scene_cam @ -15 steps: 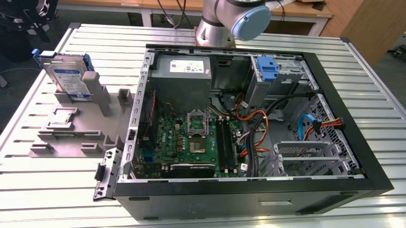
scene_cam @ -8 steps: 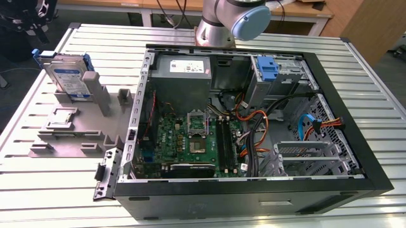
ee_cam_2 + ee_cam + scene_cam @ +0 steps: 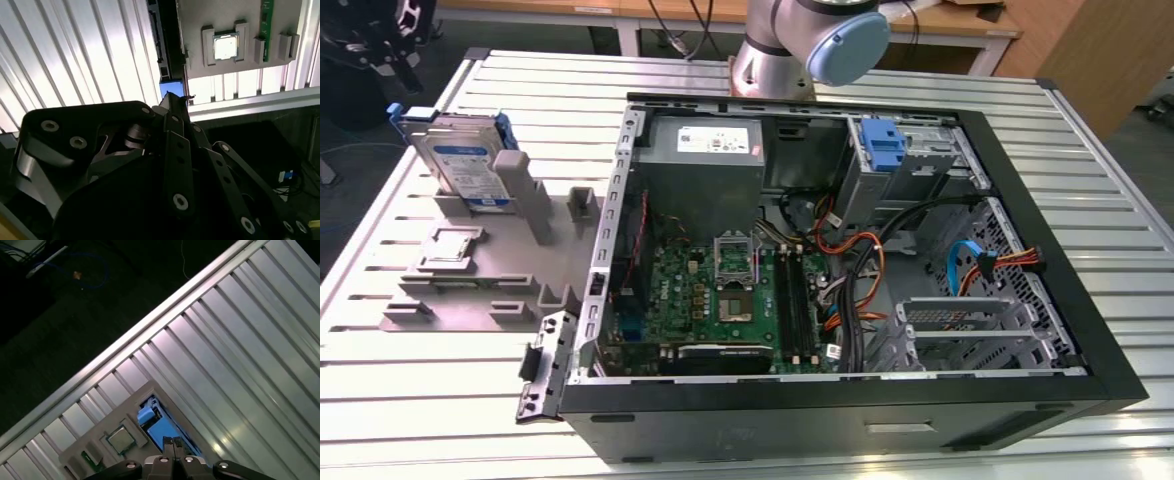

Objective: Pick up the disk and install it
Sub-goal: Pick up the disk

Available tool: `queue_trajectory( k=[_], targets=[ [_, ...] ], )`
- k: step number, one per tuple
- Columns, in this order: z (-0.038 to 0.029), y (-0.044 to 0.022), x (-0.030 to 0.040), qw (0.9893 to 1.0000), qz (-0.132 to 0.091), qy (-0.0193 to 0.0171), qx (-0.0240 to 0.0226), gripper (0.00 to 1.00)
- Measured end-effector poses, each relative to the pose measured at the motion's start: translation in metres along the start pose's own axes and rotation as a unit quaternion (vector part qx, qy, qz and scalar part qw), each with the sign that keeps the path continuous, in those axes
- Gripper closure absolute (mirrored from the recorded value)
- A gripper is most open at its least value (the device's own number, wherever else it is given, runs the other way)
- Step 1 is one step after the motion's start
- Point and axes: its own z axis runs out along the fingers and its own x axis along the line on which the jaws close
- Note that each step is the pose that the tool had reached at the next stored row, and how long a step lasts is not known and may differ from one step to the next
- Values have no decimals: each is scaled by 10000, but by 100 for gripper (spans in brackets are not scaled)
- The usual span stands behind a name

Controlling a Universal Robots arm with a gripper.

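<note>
Standing in a grey holder (image 3: 520, 200), the disk (image 3: 460, 160) lies below the clenched end effector (image 3: 172, 442).

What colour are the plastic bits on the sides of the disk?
Blue; the disk shows best in the exterior view.

My hand (image 3: 174, 100) is matt black, its links studded with bright, glossy screw heads. My arm (image 3: 781, 40) is smooth silvery metal, with a pale blue plastic cap (image 3: 850, 47) that has a soft sheen. The desk (image 3: 440, 400) is ribbed bare aluminium, shiny enough to throw glare. The disk (image 3: 464, 160) is silver metal under a glossy printed label, with blue plastic rails, and it stands in a matt grey plastic holder (image 3: 467, 290). The computer case (image 3: 854, 415) is matt black outside and dull bare sheet metal inside. The processor (image 3: 225, 47) has a bright metal lid.
</note>
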Motion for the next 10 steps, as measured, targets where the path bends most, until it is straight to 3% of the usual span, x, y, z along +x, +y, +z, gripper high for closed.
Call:
queue_trajectory(
  k=[5,10],
  targets=[
    [8,0,0,9990,-435,26,-21,90],
    [23,-1,2,9961,-878,49,-37,90]
  ],
)
